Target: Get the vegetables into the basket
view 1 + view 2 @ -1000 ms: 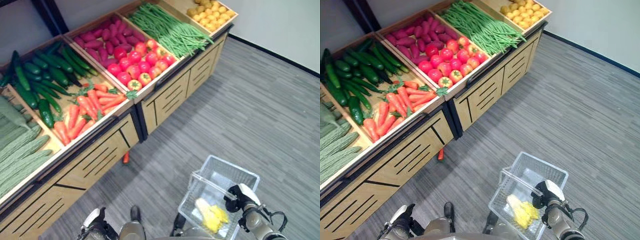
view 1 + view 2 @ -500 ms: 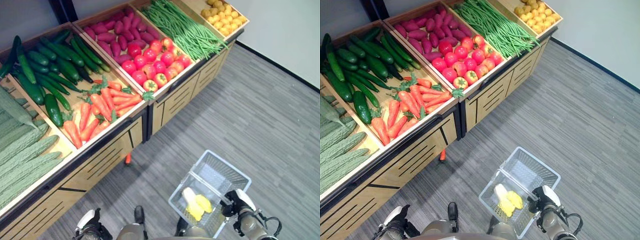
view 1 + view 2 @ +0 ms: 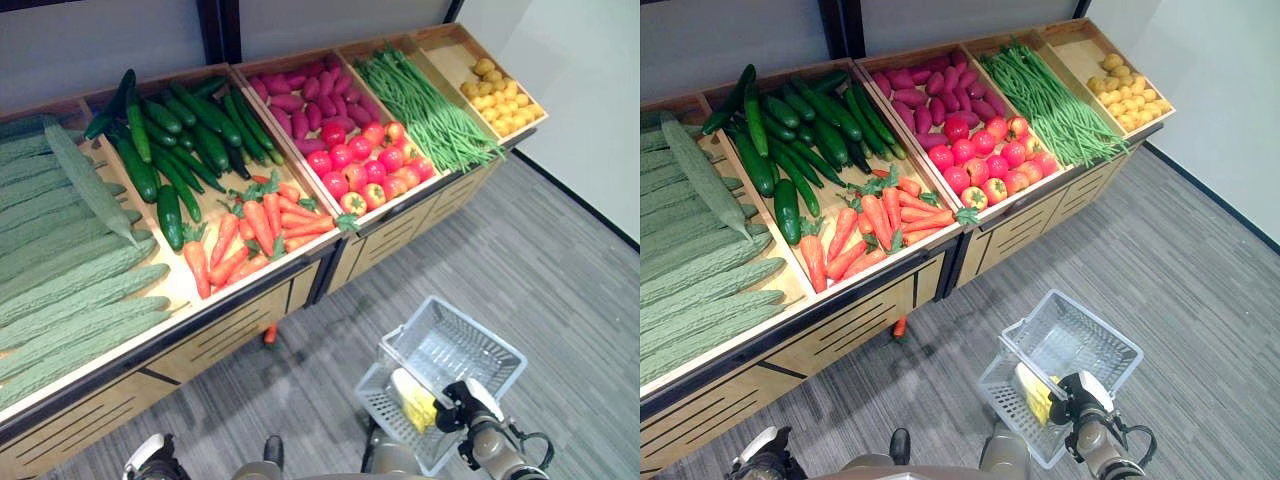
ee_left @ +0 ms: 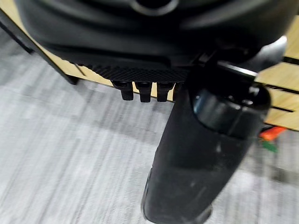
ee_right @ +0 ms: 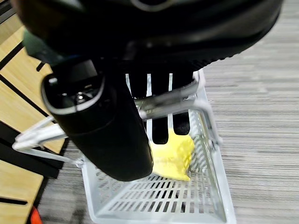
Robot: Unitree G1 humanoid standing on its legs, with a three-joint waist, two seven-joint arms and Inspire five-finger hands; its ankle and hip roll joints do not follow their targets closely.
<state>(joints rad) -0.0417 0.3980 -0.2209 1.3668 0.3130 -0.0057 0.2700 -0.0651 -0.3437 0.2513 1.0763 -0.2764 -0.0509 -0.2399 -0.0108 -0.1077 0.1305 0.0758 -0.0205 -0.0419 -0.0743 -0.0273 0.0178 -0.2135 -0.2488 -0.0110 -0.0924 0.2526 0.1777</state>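
Two hands, one task between them: the right hand (image 3: 1077,392) has its fingers curled round the handle (image 5: 170,101) of the white basket (image 3: 476,343), which hangs low at the right, near the robot, with a yellow item (image 5: 174,156) already lying in it. The left hand (image 4: 140,88) hangs low at the near left, close to the floor and the front of the stand, holding nothing; its fingers are spread, so I judge it fully open. From that free hand the vegetables lie up and far, on the sloped stand (image 3: 235,330): carrots (image 3: 245,230) in the nearest part of the middle bin, their long axes mostly running near to far, cucumbers (image 3: 170,130) beyond them, pale gourds (image 3: 60,250) to the left, tomatoes (image 3: 365,170) and beans (image 3: 420,100) to the right. One carrot (image 3: 269,333) lies on the floor at the stand's foot, between the two hands. The left hand is nearer the carrots and gourds, and it is the free one, so the next reach probably falls to it.
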